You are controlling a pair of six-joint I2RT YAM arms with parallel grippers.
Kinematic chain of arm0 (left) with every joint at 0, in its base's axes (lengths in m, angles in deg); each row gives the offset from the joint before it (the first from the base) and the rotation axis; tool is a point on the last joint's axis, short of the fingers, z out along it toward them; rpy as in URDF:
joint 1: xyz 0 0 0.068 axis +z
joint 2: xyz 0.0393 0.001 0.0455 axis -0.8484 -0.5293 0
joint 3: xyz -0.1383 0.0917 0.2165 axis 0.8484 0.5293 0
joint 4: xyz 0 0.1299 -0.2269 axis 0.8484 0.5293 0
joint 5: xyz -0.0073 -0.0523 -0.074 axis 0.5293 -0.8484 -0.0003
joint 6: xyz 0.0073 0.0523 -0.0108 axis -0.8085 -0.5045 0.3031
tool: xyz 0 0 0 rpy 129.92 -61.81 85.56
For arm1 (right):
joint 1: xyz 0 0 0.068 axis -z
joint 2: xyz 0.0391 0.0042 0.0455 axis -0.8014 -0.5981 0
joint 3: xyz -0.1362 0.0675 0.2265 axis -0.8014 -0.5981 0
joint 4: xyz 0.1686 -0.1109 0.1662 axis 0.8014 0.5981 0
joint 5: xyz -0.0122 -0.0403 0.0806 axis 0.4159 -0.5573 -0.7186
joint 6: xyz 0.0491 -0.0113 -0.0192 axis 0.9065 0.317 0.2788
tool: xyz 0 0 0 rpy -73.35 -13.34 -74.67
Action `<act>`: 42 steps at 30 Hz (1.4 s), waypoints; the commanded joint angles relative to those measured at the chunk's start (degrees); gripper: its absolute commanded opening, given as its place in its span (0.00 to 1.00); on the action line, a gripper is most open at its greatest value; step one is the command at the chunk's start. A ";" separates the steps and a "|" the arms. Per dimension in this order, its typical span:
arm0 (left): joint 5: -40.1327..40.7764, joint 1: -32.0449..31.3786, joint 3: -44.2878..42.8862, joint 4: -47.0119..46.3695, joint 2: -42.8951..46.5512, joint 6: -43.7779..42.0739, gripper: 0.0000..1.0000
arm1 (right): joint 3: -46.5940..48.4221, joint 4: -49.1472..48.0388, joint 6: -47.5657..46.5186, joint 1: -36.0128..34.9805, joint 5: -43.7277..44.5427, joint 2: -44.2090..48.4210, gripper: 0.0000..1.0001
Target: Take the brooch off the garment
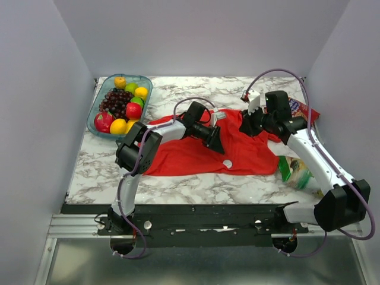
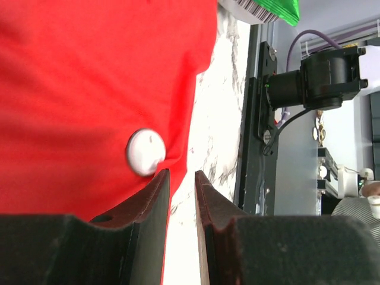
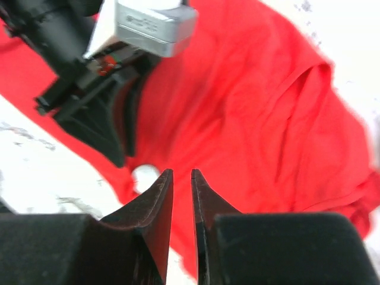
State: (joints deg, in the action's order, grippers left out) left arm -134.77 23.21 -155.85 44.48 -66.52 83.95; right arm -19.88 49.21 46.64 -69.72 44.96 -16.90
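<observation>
While the left arm stoops low, its jaws sit beside the brooch.

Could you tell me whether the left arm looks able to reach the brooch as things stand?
Probably yes. The left gripper is right beside the brooch, which lies uncovered near the edge of the shirt with nothing between them. Its jaws stand only narrowly apart, so they may need to widen first.

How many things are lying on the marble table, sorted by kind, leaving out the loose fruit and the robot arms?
Red T-shirt: 1
White brooch: 1
Fruit tray: 1
Snack packets, red packet and green packet: 2
Total: 5
</observation>
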 commanded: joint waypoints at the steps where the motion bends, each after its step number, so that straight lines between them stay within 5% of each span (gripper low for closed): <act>1: 1.77 -1.90 -4.06 -0.08 -3.26 2.49 0.32 | -7.60 0.36 12.00 1.15 0.04 2.52 0.27; 4: 2.73 -2.96 -7.57 3.95 -5.64 0.84 0.32 | -11.29 -0.34 16.83 5.36 0.84 4.55 0.26; 8: 4.67 -3.14 -10.39 8.36 -7.84 -1.02 0.33 | -13.85 0.44 20.10 10.73 -2.84 6.13 0.48; 13: 5.99 -3.23 -13.29 14.68 -9.68 -6.97 0.33 | -14.20 -0.43 17.65 11.70 -8.55 5.61 0.59; 18: 5.37 -3.49 -19.08 28.91 -11.79 -14.72 0.33 | -16.47 -5.08 18.14 11.70 -12.42 4.46 0.57; 23: 6.43 -3.93 -15.15 32.52 -10.30 -18.16 0.36 | -19.30 -9.31 22.64 11.61 -19.03 0.26 0.52; 36: 4.93 -4.98 -17.33 30.69 -12.94 -14.21 0.38 | -25.36 -17.74 25.55 11.70 -22.88 -6.96 0.52; 42: 6.15 -5.07 -17.07 28.84 -13.64 -11.48 0.38 | -23.17 -16.87 26.25 11.70 -23.68 -17.13 0.51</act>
State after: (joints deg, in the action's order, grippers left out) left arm -130.39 18.67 -171.90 74.42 -78.22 70.69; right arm -44.47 33.14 71.75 -58.07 23.28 -28.11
